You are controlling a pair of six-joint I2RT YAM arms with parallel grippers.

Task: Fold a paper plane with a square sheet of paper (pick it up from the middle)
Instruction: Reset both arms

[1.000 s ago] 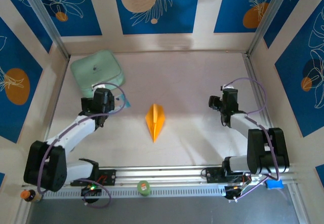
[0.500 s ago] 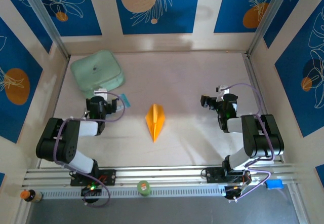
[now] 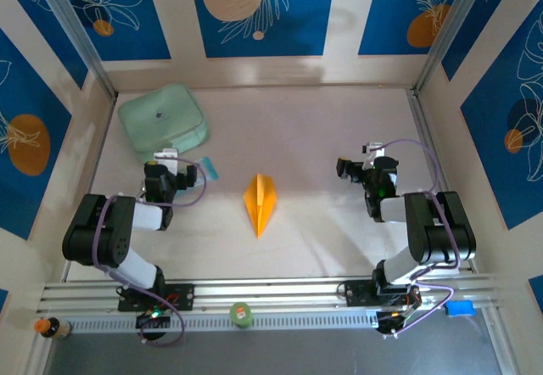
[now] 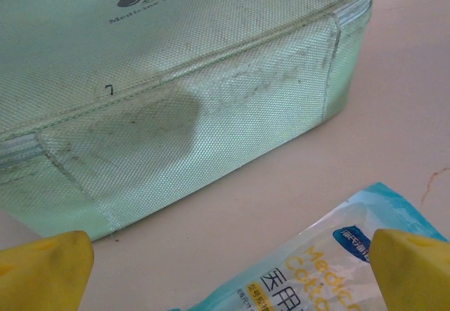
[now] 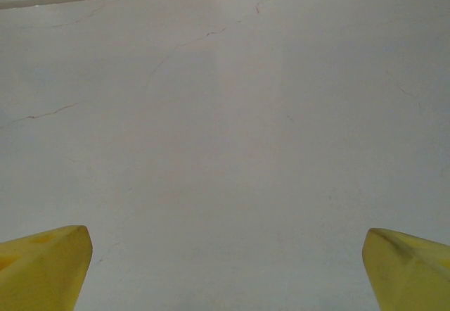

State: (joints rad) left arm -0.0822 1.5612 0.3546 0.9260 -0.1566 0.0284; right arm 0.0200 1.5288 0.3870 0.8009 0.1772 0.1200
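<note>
Blue wall panels (image 3: 259, 10) printed with white leaves and orange fruit enclose a pale, lightly cracked table (image 3: 322, 129), seen from above. Two black robot arms are folded back near a metal rail (image 3: 280, 290) at the near edge.

At the far left sits a mint-green fabric zip case (image 3: 161, 119) with a small pill logo on its lid. The left gripper (image 3: 165, 156) points at it from just in front.

The paper plane (image 3: 260, 203), an orange-yellow dart with a centre crease, lies flat on the middle of the table with its long narrow point toward the arm bases. It sits between the two grippers, well apart from both, and no finger touches it. The right gripper (image 3: 346, 170) hovers to its right.

A small blue-and-white plastic packet (image 3: 209, 170) lies beside the left gripper.

From the left wrist, the left gripper (image 4: 225, 269) has its yellow fingertips (image 4: 49, 269) spread wide and empty. The case's side wall (image 4: 169, 65) is ahead and the packet (image 4: 316, 255) lies between the tips.

From the right wrist, the right gripper (image 5: 225, 269) also holds its yellow fingertips (image 5: 46, 265) far apart, with bare table between them.

A little green object (image 3: 242, 314) rests on the rail.
</note>
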